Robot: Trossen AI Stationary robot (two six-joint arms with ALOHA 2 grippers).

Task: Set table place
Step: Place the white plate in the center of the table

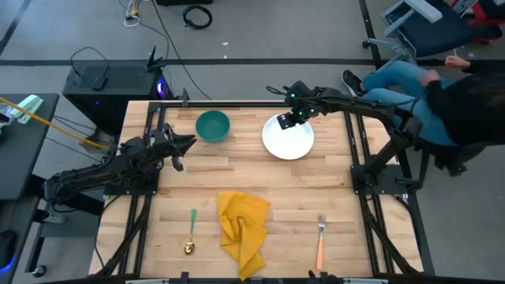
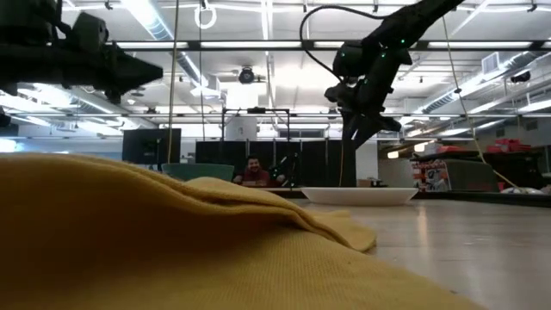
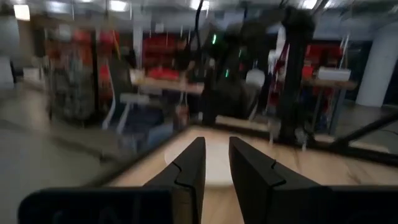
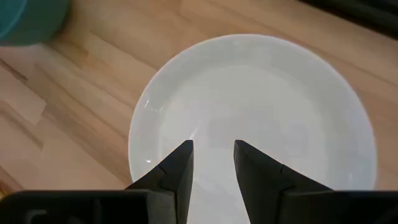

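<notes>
Right hand open above white plate, nothing between.

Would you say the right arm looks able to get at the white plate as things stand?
Probably yes: the right gripper hangs above the plate, near its rim on the bowl's side, fingers apart, with nothing between them and the plate.

Bare desk lay open through the middle, between the white plate at the far side and the yellow cloth at the near edge. Teal bowl stood left of the plate, wide gap between. Spoon and fork flanked the cloth. Right tool hung over the plate's far rim, apart from it.
</notes>
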